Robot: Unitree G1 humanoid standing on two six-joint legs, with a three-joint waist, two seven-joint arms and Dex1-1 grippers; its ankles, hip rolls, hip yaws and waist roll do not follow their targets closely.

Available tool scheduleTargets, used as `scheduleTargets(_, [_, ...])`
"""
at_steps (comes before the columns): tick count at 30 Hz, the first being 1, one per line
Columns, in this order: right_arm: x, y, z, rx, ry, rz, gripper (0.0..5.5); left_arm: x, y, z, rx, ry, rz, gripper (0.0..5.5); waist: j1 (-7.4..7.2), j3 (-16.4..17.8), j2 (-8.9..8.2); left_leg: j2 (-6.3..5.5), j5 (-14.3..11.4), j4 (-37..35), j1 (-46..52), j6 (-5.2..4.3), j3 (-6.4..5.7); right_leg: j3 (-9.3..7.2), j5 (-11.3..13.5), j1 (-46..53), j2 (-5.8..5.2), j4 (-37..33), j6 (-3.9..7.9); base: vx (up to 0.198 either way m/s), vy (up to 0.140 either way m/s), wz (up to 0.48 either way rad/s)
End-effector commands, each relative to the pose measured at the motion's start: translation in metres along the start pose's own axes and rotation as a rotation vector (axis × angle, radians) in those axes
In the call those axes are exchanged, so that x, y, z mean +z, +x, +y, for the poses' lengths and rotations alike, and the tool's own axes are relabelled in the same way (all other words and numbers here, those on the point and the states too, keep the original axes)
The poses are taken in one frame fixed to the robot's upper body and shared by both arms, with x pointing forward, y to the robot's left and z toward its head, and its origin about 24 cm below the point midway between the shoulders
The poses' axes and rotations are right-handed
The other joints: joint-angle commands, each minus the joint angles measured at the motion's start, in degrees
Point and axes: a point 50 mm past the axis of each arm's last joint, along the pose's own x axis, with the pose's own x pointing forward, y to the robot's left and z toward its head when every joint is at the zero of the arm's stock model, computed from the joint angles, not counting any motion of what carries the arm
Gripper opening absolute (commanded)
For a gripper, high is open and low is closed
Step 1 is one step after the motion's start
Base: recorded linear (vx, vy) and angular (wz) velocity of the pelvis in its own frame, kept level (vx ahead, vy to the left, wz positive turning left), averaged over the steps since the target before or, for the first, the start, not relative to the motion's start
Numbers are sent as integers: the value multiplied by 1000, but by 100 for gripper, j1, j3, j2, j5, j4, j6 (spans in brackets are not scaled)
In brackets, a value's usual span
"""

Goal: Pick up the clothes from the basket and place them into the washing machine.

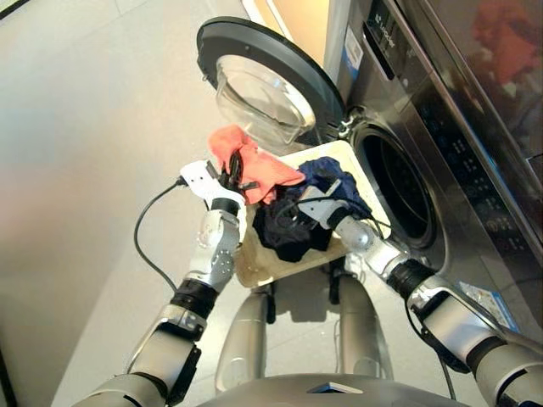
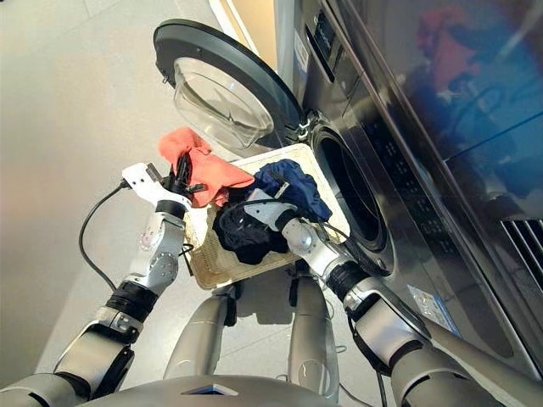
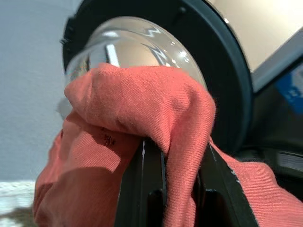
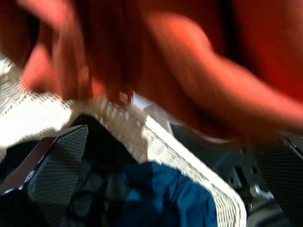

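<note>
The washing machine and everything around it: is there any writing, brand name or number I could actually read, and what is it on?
No text can be read.
Blue sticker on the washing machine: print too small.
Control panel: light marks, blurred.
Label low on the machine's front: illegible.
The clothes, the basket and the door show no writing.

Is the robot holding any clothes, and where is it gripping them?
Left gripper pinches the coral-orange fabric garment by a bunched fold; the right gripper holds nothing.
</note>
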Motion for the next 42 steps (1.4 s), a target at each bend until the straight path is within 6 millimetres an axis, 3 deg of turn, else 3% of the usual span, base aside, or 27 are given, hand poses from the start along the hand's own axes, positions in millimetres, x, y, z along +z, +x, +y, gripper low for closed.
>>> scheduleTargets(1, [46, 21, -9, -17, -20, -198, 550, 15, 1, -24, -123, -70, -90, 0, 48, -186, 269, -106, 8, 102, -168, 236, 208, 36, 712, 275, -23, -1009, 426, 0, 0, 0])
scheduleTargets(8, [59, 20, -15, -56, 4, -269, 550, 3, -1, -34, -136, -158, -45, 0, 47, -172, 404, -132, 46, 63, -184, 240, 235, 87, 745, 180, -35, -975, 437, 0, 0, 0])
scheduleTargets(13, [71, 28, -17, -43, -21, -303, 550, -6, -7, -57, -224, -316, 11, 0, 59, -147, 474, -154, 55, 97, -243, 253, 208, 109, 782, 130, -29, -1000, 440, 0, 0, 0])
scheduleTargets(15, [101, 23, -25, -73, -6, -431, 550, -6, -12, -66, -250, -387, 27, 0, 4, -127, 488, -147, 59, 59, -226, 258, 236, 131, 793, 122, -10, -1003, 431, 0, 0, 0])
scheduleTargets(16, [90, 27, -9, -16, 38, -375, 550, -11, -12, -75, -287, -384, 61, 0, 24, -117, 502, -154, 55, 73, -228, 262, 221, 117, 788, 138, -17, -1012, 427, 0, 0, 0])
scheduleTargets(17, [87, 33, -8, -26, -7, -349, 550, -12, -12, -79, -316, -373, 70, 0, 42, -122, 513, -165, 51, 96, -236, 256, 191, 103, 780, 151, -21, -1015, 432, 0, 0, 0])
scheduleTargets(19, [86, 37, -12, -25, 14, -340, 321, -15, -13, -81, -340, -395, 90, 0, 67, -143, 529, -171, 60, 106, -253, 244, 174, 88, 784, 148, -25, -1006, 440, 0, 0, 0])
scheduleTargets(20, [89, 39, -17, -37, 24, -348, 255, -18, -15, -82, -337, -406, 102, 0, 69, -151, 534, -175, 67, 111, -269, 240, 166, 85, 787, 130, -24, -999, 442, 0, 0, 0])
scheduleTargets(22, [92, 40, -22, -52, 47, -357, 0, -17, -14, -83, -339, -428, 101, 0, 73, -166, 527, -177, 65, 108, -271, 241, 167, 79, 800, 119, -28, -1001, 445, 0, 0, 0])
scheduleTargets(26, [94, 39, -27, -79, 53, -369, 0, -15, -15, -82, -337, -440, 99, 0, 78, -170, 511, -179, 55, 124, -301, 241, 169, 83, 813, 93, -21, -1005, 440, 0, 0, 0])
scheduleTargets(27, [93, 39, -28, -81, 50, -366, 0, -15, -16, -81, -337, -440, 98, 52, 77, -168, 506, -181, 51, 127, -306, 242, 165, 87, 812, 87, -19, -1003, 438, 0, 0, 0])
scheduleTargets(28, [91, 38, -28, -88, 51, -359, 0, -14, -16, -80, -335, -434, 97, 192, 76, -164, 498, -179, 46, 134, -312, 242, 163, 88, 810, 81, -18, -998, 436, 0, 0, 0])
scheduleTargets(29, [88, 37, -28, -97, 57, -347, 0, -13, -16, -79, -332, -430, 92, 485, 71, -164, 491, -180, 44, 140, -325, 242, 163, 88, 811, 81, -16, -1004, 435, 0, 0, 0])
scheduleTargets(30, [88, 37, -28, -97, 57, -347, 0, -13, -16, -79, -332, -430, 92, 550, 71, -165, 491, -180, 44, 140, -325, 242, 163, 88, 811, 81, -16, -1004, 435, 0, 0, 0])
scheduleTargets(37, [58, 23, -35, -222, 102, -253, 0, -2, -14, -55, -237, -380, 11, 550, 44, -133, 440, -181, 24, 200, -396, 252, 155, 85, 825, 22, -16, -990, 430, 0, 0, 0])
scheduleTargets(42, [31, 7, -46, -370, 137, -156, 0, 18, -11, -21, -50, -360, -144, 550, 21, -105, 381, -185, -3, 272, -510, 259, 130, 87, 810, -93, -8, -911, 413, 0, 0, 0])
